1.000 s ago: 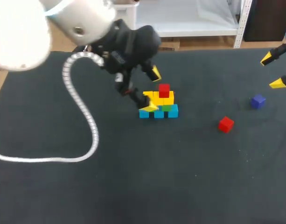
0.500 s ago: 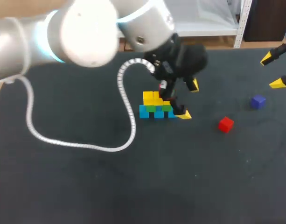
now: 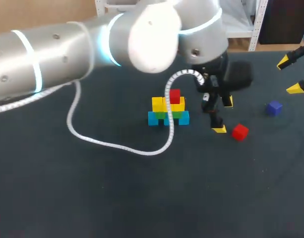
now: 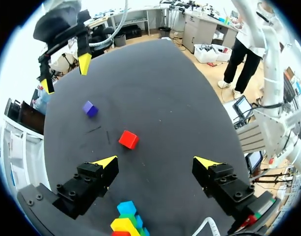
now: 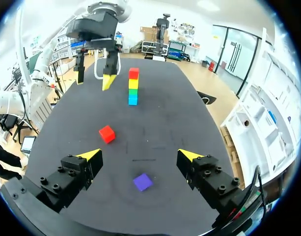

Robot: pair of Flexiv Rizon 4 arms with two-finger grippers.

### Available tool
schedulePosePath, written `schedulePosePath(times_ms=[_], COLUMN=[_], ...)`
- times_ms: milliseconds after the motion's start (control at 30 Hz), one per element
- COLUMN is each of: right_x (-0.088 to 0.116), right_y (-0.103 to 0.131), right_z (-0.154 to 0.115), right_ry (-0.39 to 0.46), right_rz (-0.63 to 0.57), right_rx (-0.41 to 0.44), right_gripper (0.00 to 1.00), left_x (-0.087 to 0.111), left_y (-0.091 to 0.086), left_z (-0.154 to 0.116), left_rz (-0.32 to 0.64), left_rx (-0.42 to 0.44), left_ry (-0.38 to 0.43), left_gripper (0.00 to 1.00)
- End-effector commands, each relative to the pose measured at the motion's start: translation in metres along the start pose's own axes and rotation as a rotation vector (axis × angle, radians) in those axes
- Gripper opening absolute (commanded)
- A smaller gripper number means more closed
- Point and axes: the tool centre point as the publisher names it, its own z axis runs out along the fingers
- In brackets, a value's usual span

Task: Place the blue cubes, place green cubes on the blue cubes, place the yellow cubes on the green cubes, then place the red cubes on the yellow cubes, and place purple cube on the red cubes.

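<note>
Room on every side of the loose red cube (image 3: 240, 132): only the left gripper (image 3: 223, 115) is close, fingers spread, on the side toward the cube stack (image 3: 169, 110). The purple cube (image 3: 274, 107) lies apart from the red one, w/ a passable gap btw them; the right gripper (image 3: 289, 75), fingers also spread, hangs beyond it at the table's (image 3: 142, 198) far-right edge. Obstacles: the stack mid-table, the left arm (image 3: 67, 49) crossing above the far-left part, & its white cable (image 3: 117, 144), which runs across the stack's front in the head view & loops over the mat near-left of it.
</note>
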Motion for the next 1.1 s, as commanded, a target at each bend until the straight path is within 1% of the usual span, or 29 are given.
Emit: schedulePosePath(times_ms=[33, 133, 200, 267, 333, 400, 467, 567, 667, 800, 900, 1100], right_x=[0.000, 0.000, 0.000, 0.000, 0.000, 0.000, 0.000, 0.000, 0.000, 0.000, 0.000, 0.000], right_y=[0.000, 0.000, 0.000, 0.000, 0.000, 0.000, 0.000, 0.000, 0.000, 0.000, 0.000, 0.000], right_z=[0.000, 0.000, 0.000, 0.000, 0.000, 0.000, 0.000, 0.000, 0.000, 0.000, 0.000, 0.000], right_ry=[-0.001, -0.001, -0.001, -0.001, -0.001, -0.001, -0.001, -0.001, -0.001, -0.001, -0.001, -0.001], right_rz=[0.000, 0.000, 0.000, 0.000, 0.000, 0.000, 0.000, 0.000, 0.000, 0.000, 0.000, 0.000], right_rx=[0.000, 0.000, 0.000, 0.000, 0.000, 0.000, 0.000, 0.000, 0.000, 0.000, 0.000, 0.000], right_gripper=[1.00, 1.00, 1.00, 1.00, 1.00, 1.00, 1.00, 1.00, 1.00, 1.00, 1.00, 1.00], left_x=[-0.006, -0.008, -0.006, -0.001, 0.004, 0.010, 0.017, 0.032, 0.053, 0.087, 0.115, 0.178], left_y=[0.011, 0.010, 0.007, 0.003, -0.006, -0.018, -0.031, -0.049, -0.064, -0.079, -0.089, -0.111], left_z=[0.007, 0.009, 0.006, -0.003, -0.017, -0.032, -0.046, -0.065, -0.081, -0.105, -0.119, -0.143], left_rz=[-0.015, -0.017, -0.036, -0.049, -0.039, -0.039, -0.043, -0.076, -0.125, -0.170, -0.183, -0.163], left_rx=[0.070, 0.065, 0.040, 0.011, -0.028, -0.047, -0.055, -0.072, -0.094, -0.143, -0.158, -0.166], left_ry=[0.027, 0.029, 0.025, -0.017, -0.029, -0.058, -0.049, -0.079, -0.135, -0.209, -0.232, -0.260], left_gripper=[1.00, 1.00, 1.00, 1.00, 1.00, 1.00, 1.00, 1.00, 1.00, 1.00, 1.00, 1.00])
